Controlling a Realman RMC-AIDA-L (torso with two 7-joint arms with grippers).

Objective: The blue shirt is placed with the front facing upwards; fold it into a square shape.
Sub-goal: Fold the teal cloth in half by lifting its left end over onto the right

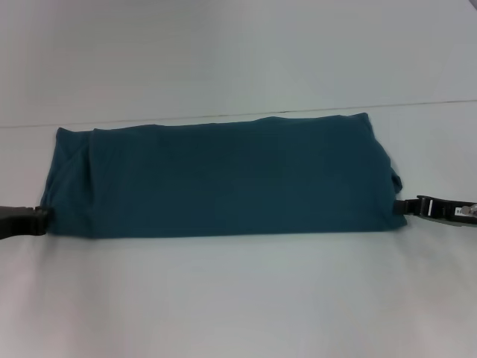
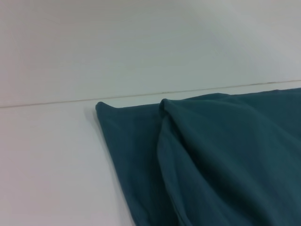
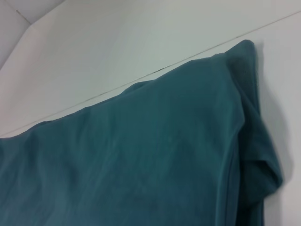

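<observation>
the blue shirt (image 1: 223, 179) lies as a long band across the counter (image 1: 238, 298), left claw (image 1: 43, 218) and right claw (image 1: 406, 206) at its near corners, grip unclear, so uneven lifting could skew the fold.

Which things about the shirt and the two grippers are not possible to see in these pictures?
- blue shirt: the lettering and neck label are folded out of sight in every view.
- left gripper: in the head view the fingertips end at the shirt's edge, and the arm is cut by the picture border; open or shut is unclear.
- right gripper: same at the other end.
- Neither wrist view shows its own fingers.
</observation>
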